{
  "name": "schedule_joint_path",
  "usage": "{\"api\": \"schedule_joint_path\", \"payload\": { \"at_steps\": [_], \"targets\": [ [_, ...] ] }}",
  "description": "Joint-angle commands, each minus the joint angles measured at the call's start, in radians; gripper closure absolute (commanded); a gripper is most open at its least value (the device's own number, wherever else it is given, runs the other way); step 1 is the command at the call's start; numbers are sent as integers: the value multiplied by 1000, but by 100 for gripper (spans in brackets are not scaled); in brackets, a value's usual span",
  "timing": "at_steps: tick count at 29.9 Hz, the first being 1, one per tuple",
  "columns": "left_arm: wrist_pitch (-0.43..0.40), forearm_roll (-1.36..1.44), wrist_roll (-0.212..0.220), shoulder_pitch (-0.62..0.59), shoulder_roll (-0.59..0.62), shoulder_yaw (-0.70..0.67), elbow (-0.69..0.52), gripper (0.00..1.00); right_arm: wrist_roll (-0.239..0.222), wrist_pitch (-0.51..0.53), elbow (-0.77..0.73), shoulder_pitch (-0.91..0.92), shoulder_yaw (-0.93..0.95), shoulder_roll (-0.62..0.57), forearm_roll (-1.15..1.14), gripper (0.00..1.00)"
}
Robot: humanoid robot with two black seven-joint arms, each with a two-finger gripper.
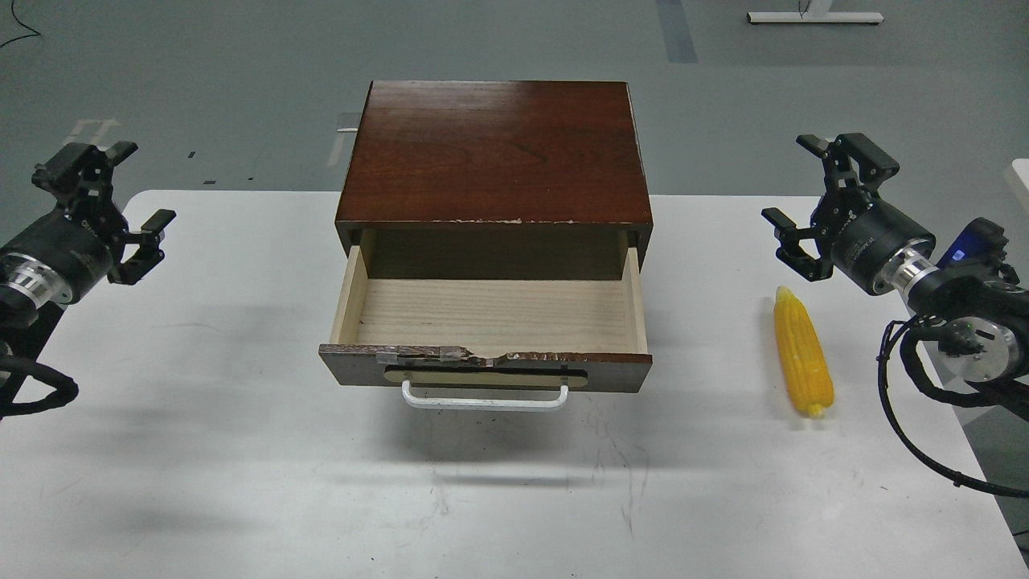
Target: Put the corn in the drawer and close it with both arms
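The drawer (485, 368) stands pulled out of the dark brown cabinet (494, 153) at the table's middle; its pale wood inside holds nothing, and a white bar handle (485, 399) hangs on its front. The yellow corn (801, 354) lies on the table to the right of the drawer, its pointed end away from me. My right gripper (820, 193) hovers open well above and behind the corn's tip, holding nothing. Far to the left, my left gripper (129, 189) is open and holds nothing, well away from the cabinet.
The white table (241, 450) runs wide in front of the cabinet, its right edge close beside the right arm's black cables (916, 410). Grey floor lies beyond the table, with a white stand foot (812, 16) far back.
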Motion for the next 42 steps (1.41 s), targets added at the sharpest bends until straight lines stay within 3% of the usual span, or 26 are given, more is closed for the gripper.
{"api": "schedule_joint_path", "payload": {
  "at_steps": [1, 16, 24, 42],
  "targets": [
    [15, 0, 6, -71, -25, -1, 0, 2, 0, 8, 0, -6, 0, 0, 2, 0],
    [42, 2, 9, -111, -63, 15, 13, 2, 0, -4, 25, -7, -20, -2, -6, 0],
    [41, 2, 10, -108, -63, 15, 13, 2, -22, -6, 98, 14, -32, -109, -39, 0],
    [39, 3, 12, -102, -60, 19, 13, 2, -20, -44, 97, 2, -26, -109, -41, 0]
  ]
}}
